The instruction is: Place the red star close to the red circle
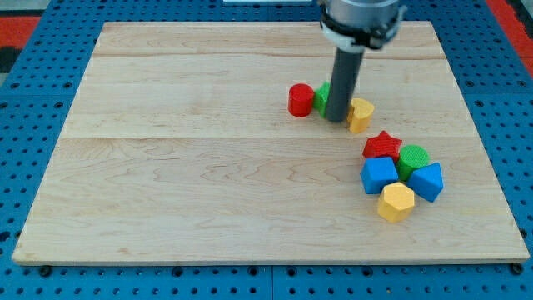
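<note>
Standing between a green block (321,97) and a yellow block (361,114), my tip (336,119) was near the red circle (301,100); the red star (382,146) sat apart. No claw showed.

Red star (382,144) and circle (300,100), green, blue, yellow blocks; pale wooden board (191,167); rod seemingly dark grey (341,83).

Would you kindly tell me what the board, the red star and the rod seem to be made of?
Board: pale wood, matte, with visible grain and plank seams.
Red star: probably painted wood or plastic; even colour, soft sheen.
Rod, my tip between the green block and a yellow block: dark, smooth, likely metal or plastic.
</note>
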Motion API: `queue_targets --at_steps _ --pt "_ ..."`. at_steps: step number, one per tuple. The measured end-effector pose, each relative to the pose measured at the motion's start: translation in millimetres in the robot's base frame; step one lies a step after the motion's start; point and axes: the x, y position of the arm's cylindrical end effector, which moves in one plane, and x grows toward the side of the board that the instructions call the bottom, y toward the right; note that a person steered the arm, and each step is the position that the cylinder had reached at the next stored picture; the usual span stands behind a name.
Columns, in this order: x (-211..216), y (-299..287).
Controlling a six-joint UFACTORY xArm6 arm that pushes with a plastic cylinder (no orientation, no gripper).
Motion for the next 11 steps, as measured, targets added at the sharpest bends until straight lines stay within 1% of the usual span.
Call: queue_targets --at_steps 1,2,3,4,5,6,7,8,9,10,11 --pt "-44.7 -23.2" --pt "-47.6 28.5" --pt "-18.8 85.1" --pt "11.7 124.5" --pt "52.4 133.0" --pt "80.7 139.0" --pt "99.2 153.8" --pt "115.3 130.0" --pt "108.1 69.5" --pt "72.9 28.7" --pt "46.4 13.5"
